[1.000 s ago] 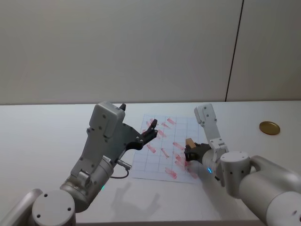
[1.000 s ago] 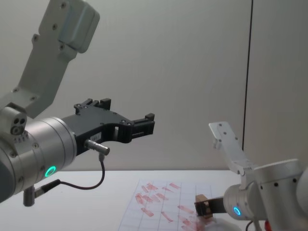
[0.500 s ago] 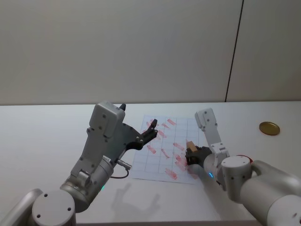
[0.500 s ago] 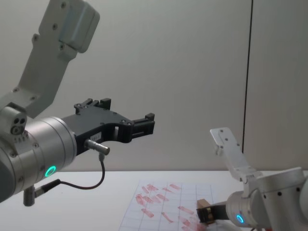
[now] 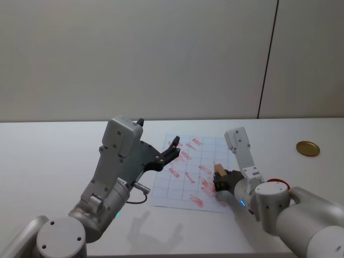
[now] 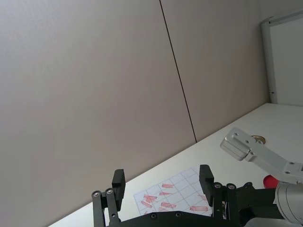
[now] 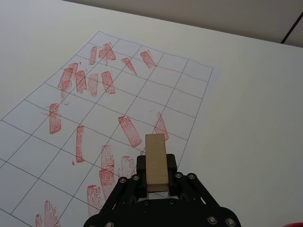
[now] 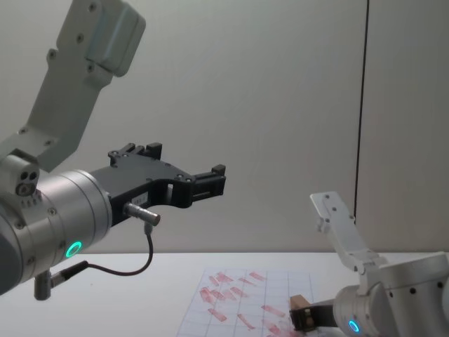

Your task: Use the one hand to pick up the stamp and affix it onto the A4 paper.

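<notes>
Moved: right gripper [image 5: 221,181] lower than a second ago, with the stamp [image 5: 219,170] carried down too.
Right gripper: clamped tight on the stamp, one end of the wooden block poking out past the fingers.
Stamp: over the right side of the paper [image 5: 180,189], close above it, among the red marks. Touching or not, cannot tell.
Meaning: probably the press step, nearly there. Next, most likely a straight push down onto a clean square.
Left gripper [image 5: 173,146]: up in the air over the left part of the paper, fingers wide apart, holding nothing.
Paper: flat on the table [image 5: 54,156], thin grid lines, lots of red marks.
Table: white and smooth, with a gold disc [image 5: 308,146] far off to the right.
Room: plain pale wall [image 5: 161,54] behind, with one dark line [image 5: 269,59] running down it.
</notes>
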Available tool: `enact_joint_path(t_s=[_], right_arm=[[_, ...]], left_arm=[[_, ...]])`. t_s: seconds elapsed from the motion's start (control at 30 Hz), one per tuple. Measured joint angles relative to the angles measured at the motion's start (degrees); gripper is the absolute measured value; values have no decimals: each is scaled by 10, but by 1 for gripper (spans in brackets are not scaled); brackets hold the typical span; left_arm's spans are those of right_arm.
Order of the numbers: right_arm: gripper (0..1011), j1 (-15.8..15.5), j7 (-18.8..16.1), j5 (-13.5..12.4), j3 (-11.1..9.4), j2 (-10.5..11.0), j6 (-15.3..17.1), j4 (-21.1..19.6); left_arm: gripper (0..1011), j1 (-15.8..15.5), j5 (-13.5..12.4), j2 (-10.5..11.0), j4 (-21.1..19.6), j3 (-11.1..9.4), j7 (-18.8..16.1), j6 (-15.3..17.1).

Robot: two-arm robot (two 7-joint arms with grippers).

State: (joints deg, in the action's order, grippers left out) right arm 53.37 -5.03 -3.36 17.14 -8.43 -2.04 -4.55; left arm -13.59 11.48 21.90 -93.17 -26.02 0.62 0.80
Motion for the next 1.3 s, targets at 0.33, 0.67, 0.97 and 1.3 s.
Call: enact_joint_path(t_s=[0.33,0.67,0.97,1.3], right_arm=[[221,0,-1,-4,-12,2,1,1],[221,12,-2,-16,-31,3,22,2],[221,22,-2,-24,-44,2,41,4],[221,30,-4,-26,-52,2,41,5]], left_arm=[[993,0,0,0,0,0,0,0],[993,0,0,0,0,0,0,0],[993,0,0,0,0,0,0,0],[993,0,0,0,0,0,0,0]])
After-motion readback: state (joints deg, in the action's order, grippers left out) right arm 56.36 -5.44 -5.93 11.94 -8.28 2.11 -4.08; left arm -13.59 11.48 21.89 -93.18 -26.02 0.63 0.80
